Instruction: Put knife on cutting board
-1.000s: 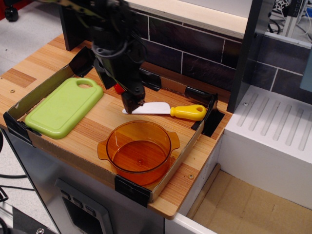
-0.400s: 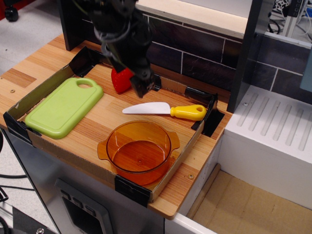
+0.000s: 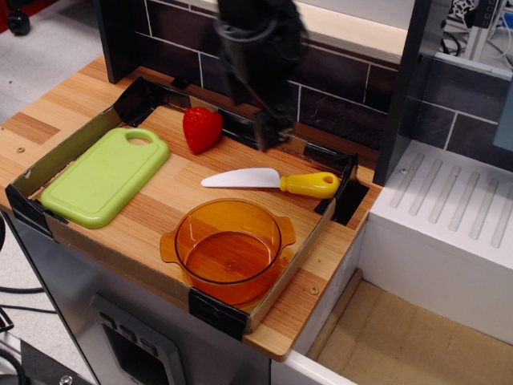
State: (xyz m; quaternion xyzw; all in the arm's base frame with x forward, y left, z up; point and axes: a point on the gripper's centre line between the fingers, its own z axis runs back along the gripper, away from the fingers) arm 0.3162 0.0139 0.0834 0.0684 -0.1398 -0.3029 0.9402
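The knife lies flat on the wooden floor of the tray, its white blade pointing left and its yellow handle to the right. The lime-green cutting board lies flat at the tray's left side, bare, with its handle hole at the far end. My gripper hangs from the dark arm at the back of the tray, above and just behind the knife's middle, touching nothing. It is blurred and seen edge-on, so I cannot tell how its jaws stand.
A red toy strawberry stands behind the blade, between board and gripper. An orange transparent pot sits in front of the knife. Low cardboard walls ring the tray. A dark tiled wall stands behind, a white sink unit to the right.
My gripper has risen from beside the blade's tip and moved right and back, past the strawberry, to behind the knife's middle. The knife and board have not moved.
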